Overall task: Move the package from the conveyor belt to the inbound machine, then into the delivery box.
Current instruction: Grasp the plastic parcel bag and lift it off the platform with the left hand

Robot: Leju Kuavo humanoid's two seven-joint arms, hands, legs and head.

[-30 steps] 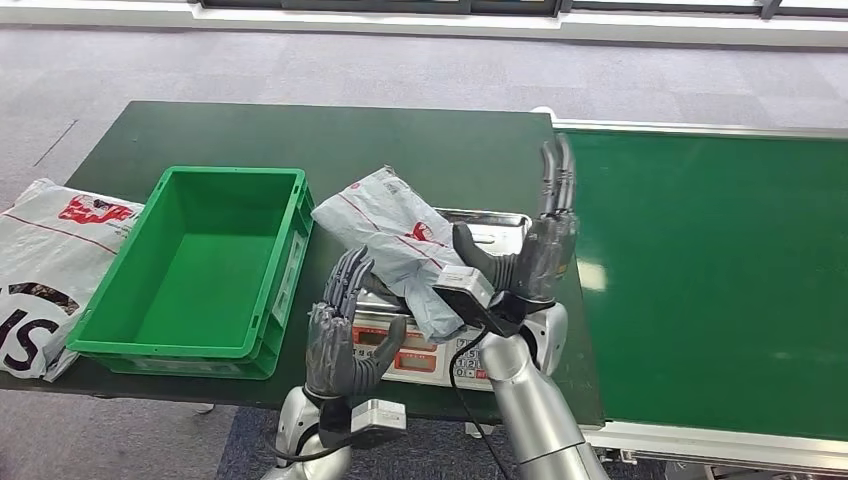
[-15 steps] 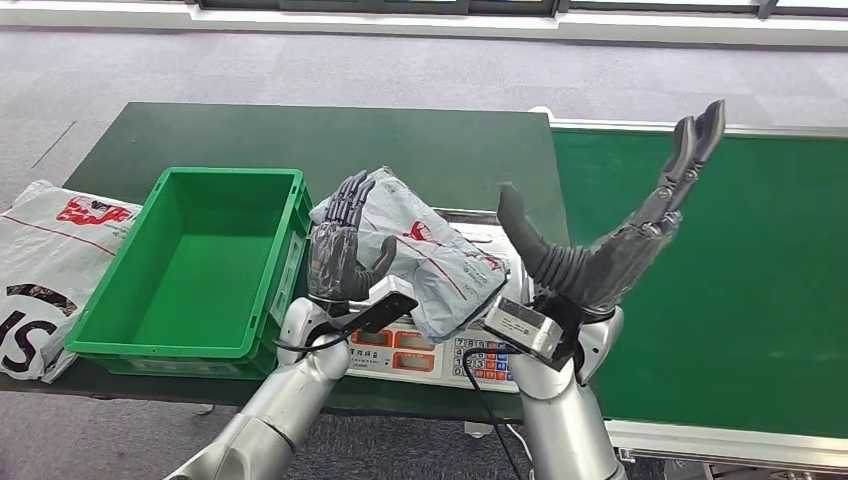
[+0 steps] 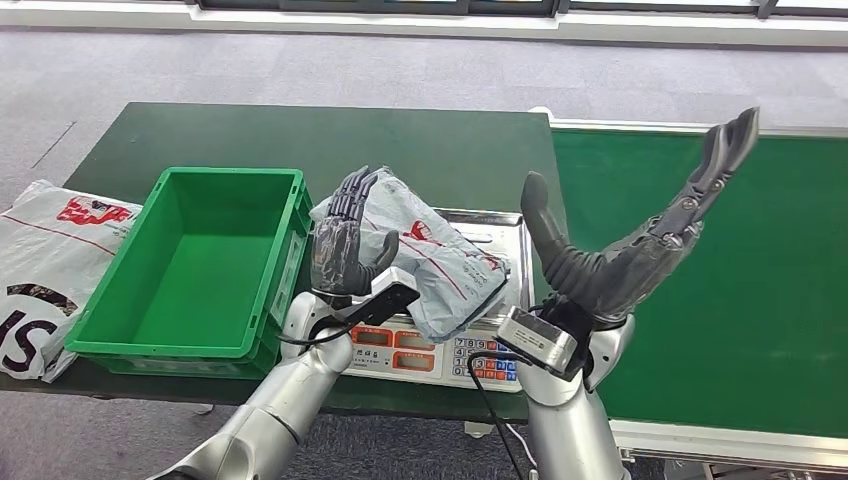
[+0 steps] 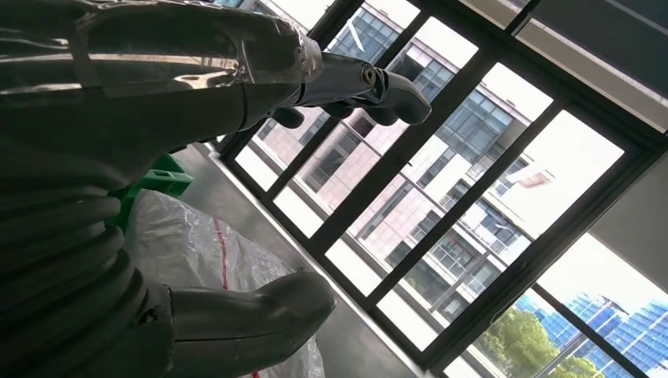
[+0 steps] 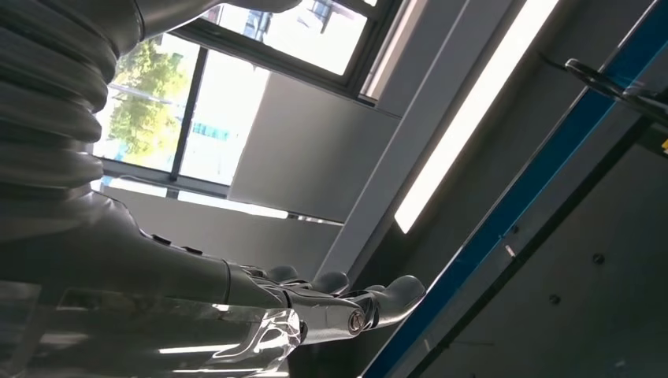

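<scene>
Lying crumpled on the steel-topped weighing scale (image 3: 500,222), the grey plastic mailer package (image 3: 430,255) overhangs the scale's near edge above the keypad. The left hand (image 3: 343,243) stands upright against the package's left side, fingers spread, gripping nothing. The right hand (image 3: 628,250) hovers right of it over the green conveyor belt (image 3: 720,290), fingers splayed wide and empty. The green plastic crate (image 3: 170,345) waits just left. A one-sided push could slide the slack bag off the scale instead of lifting it.
</scene>
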